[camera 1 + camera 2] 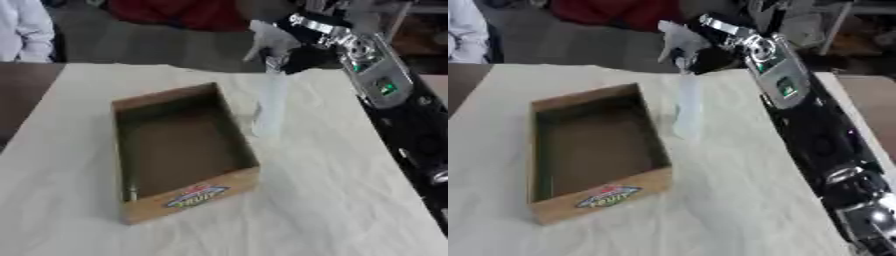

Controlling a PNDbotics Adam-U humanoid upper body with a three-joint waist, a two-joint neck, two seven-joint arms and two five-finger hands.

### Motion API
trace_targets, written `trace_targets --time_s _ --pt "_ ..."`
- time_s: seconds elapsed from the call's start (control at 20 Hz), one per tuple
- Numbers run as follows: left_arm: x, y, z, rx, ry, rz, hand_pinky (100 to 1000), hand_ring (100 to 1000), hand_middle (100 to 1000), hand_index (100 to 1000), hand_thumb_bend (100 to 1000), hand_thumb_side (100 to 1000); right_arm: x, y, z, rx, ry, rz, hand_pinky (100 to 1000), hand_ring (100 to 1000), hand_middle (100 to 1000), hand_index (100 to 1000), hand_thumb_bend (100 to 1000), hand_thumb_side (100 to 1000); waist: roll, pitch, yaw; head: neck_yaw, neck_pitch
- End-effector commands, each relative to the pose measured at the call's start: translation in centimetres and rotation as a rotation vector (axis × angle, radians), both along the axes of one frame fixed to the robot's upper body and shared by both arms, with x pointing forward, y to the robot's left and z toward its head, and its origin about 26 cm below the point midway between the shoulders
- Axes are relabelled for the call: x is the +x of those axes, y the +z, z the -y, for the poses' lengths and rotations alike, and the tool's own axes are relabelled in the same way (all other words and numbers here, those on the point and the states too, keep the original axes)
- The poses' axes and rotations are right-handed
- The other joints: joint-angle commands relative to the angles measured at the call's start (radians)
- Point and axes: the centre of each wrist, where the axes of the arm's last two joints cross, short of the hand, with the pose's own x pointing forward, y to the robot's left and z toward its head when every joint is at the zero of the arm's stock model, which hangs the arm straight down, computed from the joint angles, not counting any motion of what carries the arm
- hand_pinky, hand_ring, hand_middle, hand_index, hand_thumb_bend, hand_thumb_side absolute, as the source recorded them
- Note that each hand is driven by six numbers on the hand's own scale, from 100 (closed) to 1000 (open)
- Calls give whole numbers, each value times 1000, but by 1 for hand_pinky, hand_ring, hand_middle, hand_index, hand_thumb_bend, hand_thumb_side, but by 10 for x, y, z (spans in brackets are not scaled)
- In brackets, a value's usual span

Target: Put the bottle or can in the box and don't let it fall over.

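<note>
Bottle (270, 107) upright beside box (188, 197), neck in curled right hand (282, 47).

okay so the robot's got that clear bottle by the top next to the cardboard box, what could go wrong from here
1. The right hand holds the clear bottle only at its top, so the long body hanging below could swing and tip when set down.
2. The bottle is just outside the box's right wall; carried across too low, its base might catch that rim.
3. The box sits unheld on the table, so a knock might shift it.
</note>
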Motion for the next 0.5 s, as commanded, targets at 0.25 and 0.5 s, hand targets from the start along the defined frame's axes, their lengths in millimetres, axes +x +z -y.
trace_targets --time_s 0.25,0.5 --pt "-1 4 0 17 -7 13 639 788 743 780 281 550 -4 20 -1 6 2 57 665 442 447 432 100 100 4 -16 -1 -3 -5" --pt "-1 4 -1 20 -7 12 640 787 738 776 271 560 -4 19 0 -47 -6 80 546 351 333 273 100 109 3 -18 -1 -2 -4"
